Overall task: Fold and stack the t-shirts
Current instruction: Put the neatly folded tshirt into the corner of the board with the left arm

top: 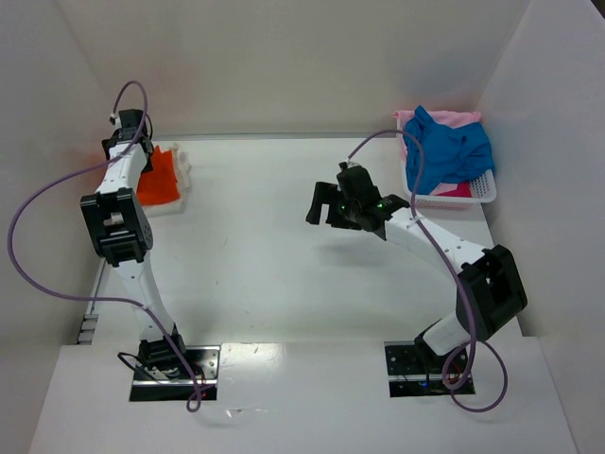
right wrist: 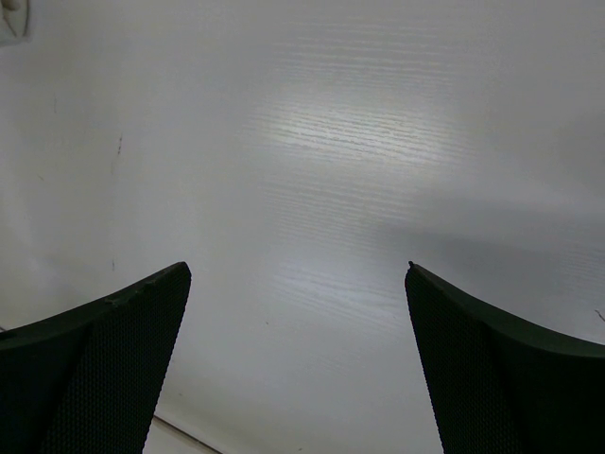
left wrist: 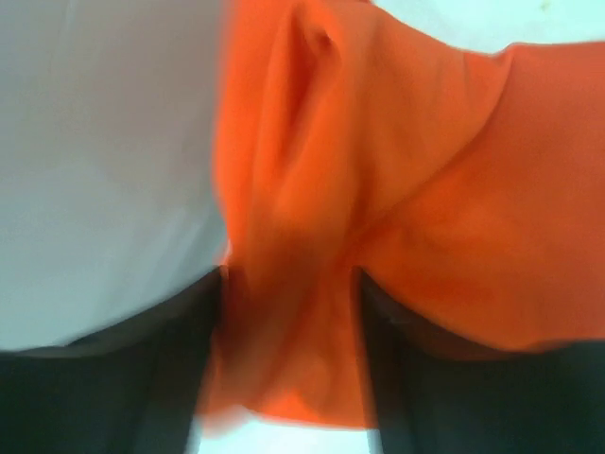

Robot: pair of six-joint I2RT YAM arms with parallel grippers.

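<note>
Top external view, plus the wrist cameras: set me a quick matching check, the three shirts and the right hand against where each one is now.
Things:
1. orange t-shirt
2. blue t-shirt
3. pink t-shirt
4. right hand

Places or states:
A. open, over bare table
B. on top in the basket
C. between the fingers of the left hand
D. in the basket, under the blue one

Pairs: 1-C, 2-B, 3-D, 4-A
</note>
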